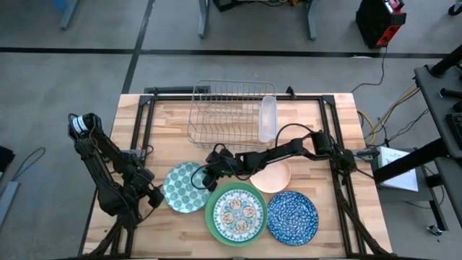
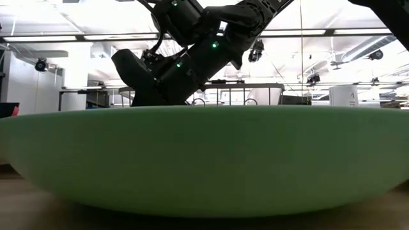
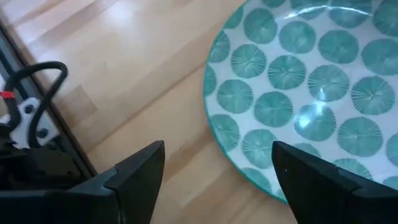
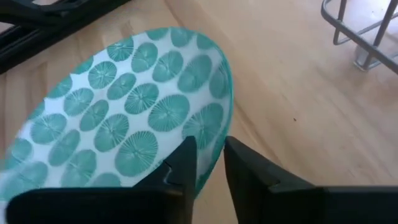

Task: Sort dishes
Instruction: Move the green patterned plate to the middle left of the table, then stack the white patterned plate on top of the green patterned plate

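Plates are laid out at the front of the table, and the right gripper is set at the rim of the dotted plate. Its fingers are nearly closed over that rim, one above and one below, but it cannot be told if the rim is pinched yet. The left gripper is held wide open with nothing in it, just beside the other side of the same plate. The floral plate is stacked on the green plate. The blue plate sits to their right and the pink bowl just behind. A slip is likely the biggest risk, because the rim is thin and smooth and only a small bit is held. If the plate is lifted at a steep tilt, it could drop and crack. The green plate lies touching or almost touching the dotted one, so it could be bumped. Open wood is seen between the plates and the rack, so there is room to lift up and back. The table's front edge is close.
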